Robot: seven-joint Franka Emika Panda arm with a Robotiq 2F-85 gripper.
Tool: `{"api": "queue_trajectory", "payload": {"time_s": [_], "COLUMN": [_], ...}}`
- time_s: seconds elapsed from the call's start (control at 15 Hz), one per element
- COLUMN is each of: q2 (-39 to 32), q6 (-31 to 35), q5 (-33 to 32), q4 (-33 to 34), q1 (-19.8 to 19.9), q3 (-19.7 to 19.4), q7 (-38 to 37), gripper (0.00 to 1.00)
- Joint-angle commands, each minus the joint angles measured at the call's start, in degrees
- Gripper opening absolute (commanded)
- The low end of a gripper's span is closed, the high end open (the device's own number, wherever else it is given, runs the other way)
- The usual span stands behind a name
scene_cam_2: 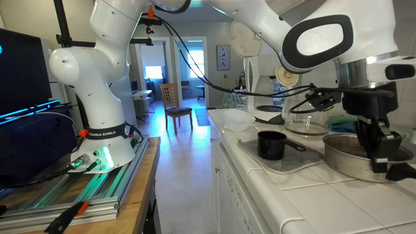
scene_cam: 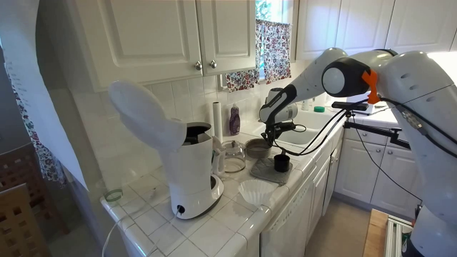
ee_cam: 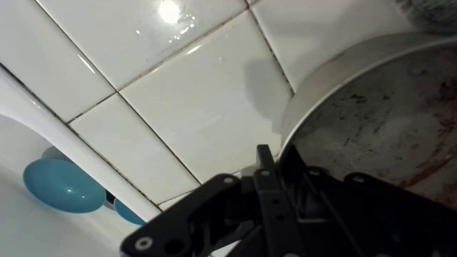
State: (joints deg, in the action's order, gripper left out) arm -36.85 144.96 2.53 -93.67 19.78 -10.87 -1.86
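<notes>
A round metal pan with a stained inside (ee_cam: 375,125) shows in the wrist view and in both exterior views (scene_cam: 255,151) (scene_cam_2: 344,164). It appears to rest on the white tiled counter (scene_cam_2: 344,198). Its black handle (scene_cam_2: 403,171) points to the right in exterior view 2. My gripper (ee_cam: 278,151) points down at the pan's edge, one finger outside the wall and one inside. The fingers are close together and look shut on the rim; the exact contact is dark. In an exterior view the gripper (scene_cam_2: 379,165) is beside the handle. A small black cup with a handle (scene_cam_2: 271,146) stands on a grey mat (scene_cam_2: 250,148) nearby.
A glass carafe (scene_cam_2: 305,128), a white paper filter (scene_cam_2: 239,120) and a white coffee maker (scene_cam: 189,175) stand farther along the counter. A purple bottle (scene_cam: 234,121) is by the wall. The sink (scene_cam: 307,123) holds blue round items (ee_cam: 64,185).
</notes>
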Motion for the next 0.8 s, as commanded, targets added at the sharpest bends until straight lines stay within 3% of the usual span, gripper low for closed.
{"api": "queue_trajectory", "payload": {"time_s": [0.0, 0.73], "q2": [-1.4, 0.6], "q6": [-1.9, -0.5], "q5": [2.0, 4.2], "q4": [2.5, 0.4], "q1": [1.0, 1.4], "q3": [1.0, 1.5], "q7": [1.1, 1.4], "gripper": [0.03, 0.02]}}
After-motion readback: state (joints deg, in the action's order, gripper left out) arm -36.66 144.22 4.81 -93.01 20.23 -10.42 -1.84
